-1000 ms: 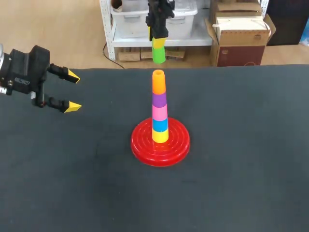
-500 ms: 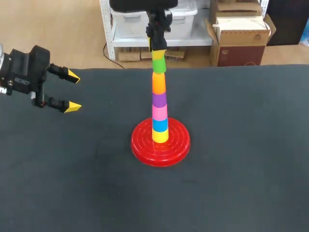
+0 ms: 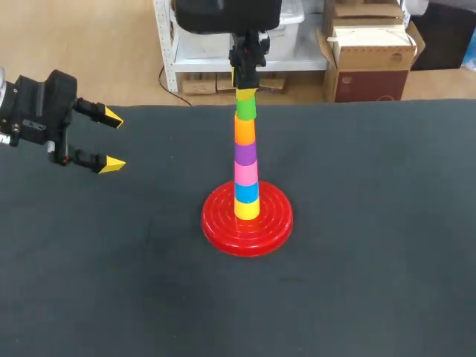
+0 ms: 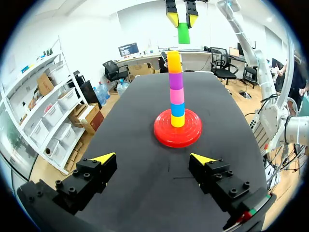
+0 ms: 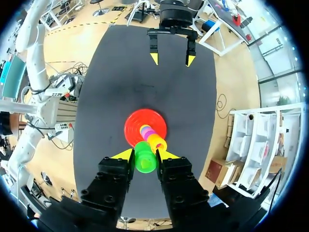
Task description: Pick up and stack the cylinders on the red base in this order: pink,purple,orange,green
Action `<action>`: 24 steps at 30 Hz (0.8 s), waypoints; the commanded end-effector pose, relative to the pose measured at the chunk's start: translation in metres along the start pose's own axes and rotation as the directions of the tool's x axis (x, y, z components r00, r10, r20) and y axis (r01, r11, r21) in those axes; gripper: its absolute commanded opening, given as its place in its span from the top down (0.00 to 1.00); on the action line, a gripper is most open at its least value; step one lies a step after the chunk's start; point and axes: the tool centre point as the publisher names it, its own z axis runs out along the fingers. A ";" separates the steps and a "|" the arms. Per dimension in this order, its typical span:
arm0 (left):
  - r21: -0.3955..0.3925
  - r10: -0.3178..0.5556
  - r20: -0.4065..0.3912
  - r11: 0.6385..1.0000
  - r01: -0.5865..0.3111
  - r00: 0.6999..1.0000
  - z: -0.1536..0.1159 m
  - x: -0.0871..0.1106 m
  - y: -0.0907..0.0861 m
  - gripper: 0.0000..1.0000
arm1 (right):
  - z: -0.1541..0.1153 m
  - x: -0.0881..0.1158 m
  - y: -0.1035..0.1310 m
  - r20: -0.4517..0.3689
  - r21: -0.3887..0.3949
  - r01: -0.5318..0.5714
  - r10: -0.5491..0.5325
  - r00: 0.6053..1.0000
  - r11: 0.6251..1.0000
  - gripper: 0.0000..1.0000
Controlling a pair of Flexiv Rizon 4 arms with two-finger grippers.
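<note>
The right gripper (image 3: 246,88) hangs above the tower, fingers pointing straight down, its jaws clamped on the small green plastic cylinder (image 3: 246,106). The left wrist view shows a gap between that cylinder and the orange cylinder (image 3: 245,130) below it. Under the orange sit the purple cylinder (image 3: 245,153), the pink cylinder (image 3: 246,172), then a blue and a yellow one on the round red base (image 3: 223,223). The left gripper (image 3: 111,141) hovers well off to the side over the dark table (image 3: 372,260), jaws wide apart and holding nothing.
</note>
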 end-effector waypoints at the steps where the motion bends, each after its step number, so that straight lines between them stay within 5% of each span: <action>1: -0.001 0.002 -0.001 1.000 -0.002 1.000 0.000 0.001 0.000 0.00 | 0.000 0.003 -0.009 0.034 -0.053 -0.015 0.017 0.999 0.999 1.00; 24: -0.001 0.002 -0.001 1.000 -0.002 1.000 0.000 0.001 0.000 0.00 | 0.015 0.006 -0.020 -0.015 -0.110 -0.010 0.008 1.000 0.994 1.00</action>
